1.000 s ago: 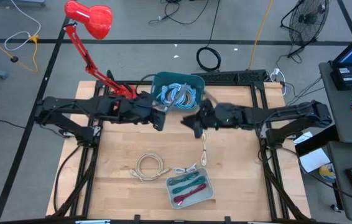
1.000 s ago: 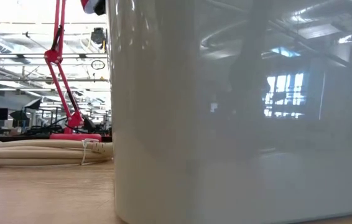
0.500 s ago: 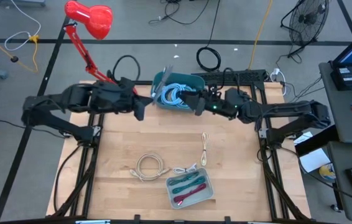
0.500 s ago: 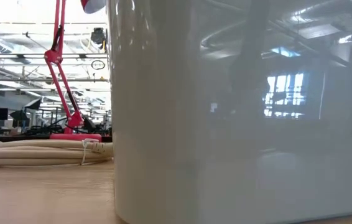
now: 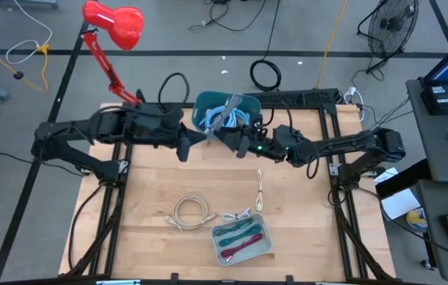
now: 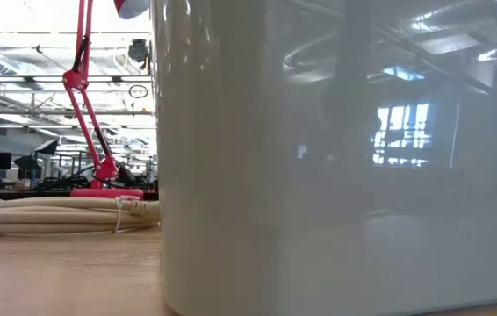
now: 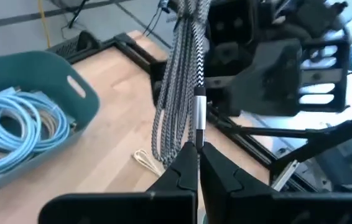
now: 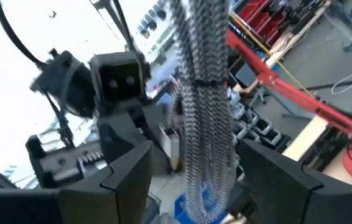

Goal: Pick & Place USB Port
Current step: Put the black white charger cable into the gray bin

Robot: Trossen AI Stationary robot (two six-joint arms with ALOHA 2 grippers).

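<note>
Jaws of the left gripper (image 7: 196, 163) are seen pinched shut on the metal plug of a grey braided USB cable (image 7: 182, 81), which is held in the air just beside the teal bin (image 5: 208, 107) at the far side of the desk (image 5: 153, 182). The right gripper (image 5: 236, 141) is partly open, and the cable bundle hangs between its fingers (image 8: 126, 180). A beige coiled cable (image 5: 191, 212) and a grey tray (image 5: 265, 247) are seen lying nearer on the desk.
</note>
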